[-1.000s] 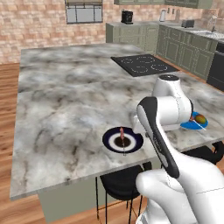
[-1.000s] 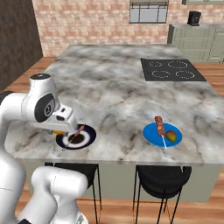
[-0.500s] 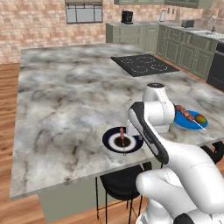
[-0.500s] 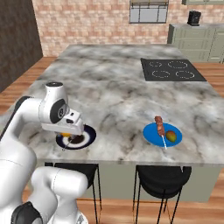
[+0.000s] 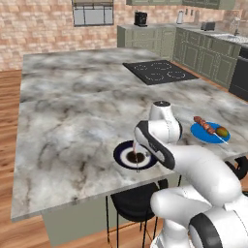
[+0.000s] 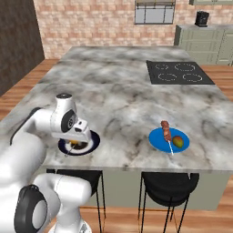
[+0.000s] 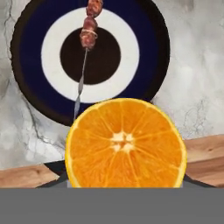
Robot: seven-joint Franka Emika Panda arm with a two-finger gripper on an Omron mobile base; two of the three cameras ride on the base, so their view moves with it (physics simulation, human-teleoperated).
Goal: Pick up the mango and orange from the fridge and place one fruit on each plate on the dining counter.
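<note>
Robot arm at the dining counter (image 5: 72,126), a broad marble island with a black cooktop (image 5: 160,71) set in its far side and open stone all around the two plates near the front edge

The navy plate (image 5: 121,154) sits just inside that edge, directly under the gripper (image 6: 77,136). The blue plate (image 5: 201,131) lies well apart to the robot's right and already carries the mango (image 5: 222,131) beside a meat skewer

The jaws are spread wide, gripping the orange (image 7: 125,144), whose cut face shows in the hand view. The fruit hangs over the plate's near rim, with the counter lip and wood floor showing just below it, so the plate's centre lies ahead of the fingers, away from the robot

A second skewer (image 7: 89,26) lies on the navy plate, its long axis running from the far rim across the dark centre toward the orange, meat at the far end and thin stick pointing at the fruit

The coming move seems to be the release: it likely calls for a small shift forward, off the edge, setting the orange down to one side of the stick. Let go where it hangs, a round fruit could roll off the rim toward the stools (image 6: 166,182) below
</note>
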